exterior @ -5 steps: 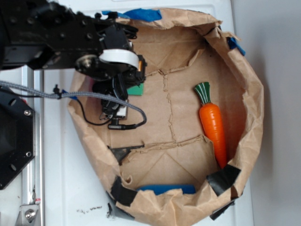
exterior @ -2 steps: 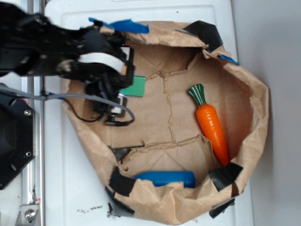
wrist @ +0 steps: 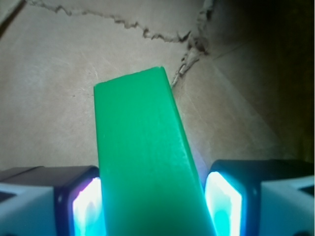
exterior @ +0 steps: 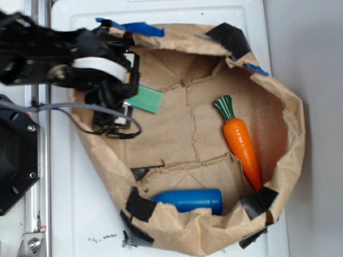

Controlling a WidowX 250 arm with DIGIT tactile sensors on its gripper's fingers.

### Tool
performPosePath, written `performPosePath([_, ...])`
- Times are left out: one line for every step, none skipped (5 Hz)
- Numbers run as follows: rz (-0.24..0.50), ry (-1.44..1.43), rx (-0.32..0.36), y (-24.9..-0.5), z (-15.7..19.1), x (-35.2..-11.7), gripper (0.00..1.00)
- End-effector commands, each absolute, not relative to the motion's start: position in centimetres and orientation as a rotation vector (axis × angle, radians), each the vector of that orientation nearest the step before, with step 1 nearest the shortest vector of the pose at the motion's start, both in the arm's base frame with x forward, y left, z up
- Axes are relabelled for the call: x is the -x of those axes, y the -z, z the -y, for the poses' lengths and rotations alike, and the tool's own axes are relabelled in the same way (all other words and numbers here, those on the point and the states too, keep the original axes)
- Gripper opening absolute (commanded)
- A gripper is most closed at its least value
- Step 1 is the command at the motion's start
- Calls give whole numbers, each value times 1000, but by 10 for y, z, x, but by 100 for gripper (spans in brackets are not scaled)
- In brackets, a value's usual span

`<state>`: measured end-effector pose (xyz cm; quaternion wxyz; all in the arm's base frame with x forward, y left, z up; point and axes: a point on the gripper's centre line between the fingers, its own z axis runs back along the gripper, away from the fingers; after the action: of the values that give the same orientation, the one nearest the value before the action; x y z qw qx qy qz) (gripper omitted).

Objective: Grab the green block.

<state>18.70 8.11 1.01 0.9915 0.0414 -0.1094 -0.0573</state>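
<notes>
Tool [wrist: 155, 196] around bright-green block [wrist: 142, 152]

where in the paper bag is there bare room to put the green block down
The widest bare patch is the bag's middle floor, between the green block and carrot, above the blue bottle. The left side is crowded by the gripper.

A robot lab: white bench [exterior: 161, 10], metal rail [exterior: 40, 176]

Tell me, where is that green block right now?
In the exterior view the green block sits at the paper bag's upper left, between the gripper's fingers; the carrot lies far right.
</notes>
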Motion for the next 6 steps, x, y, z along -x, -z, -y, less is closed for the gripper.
performPosePath([198,137,-37,-18,-82,-182,0])
performPosePath([209,241,-53,-15,-59,-160,0])
performPosePath([180,261,-62,-65,-34,-209,0])
performPosePath([158,245,-86,-93,-38,-261,0])
performPosePath([136,231,-99,-94,-40,-275,0])
performPosePath([134,243,-104,-99,-35,-251,0])
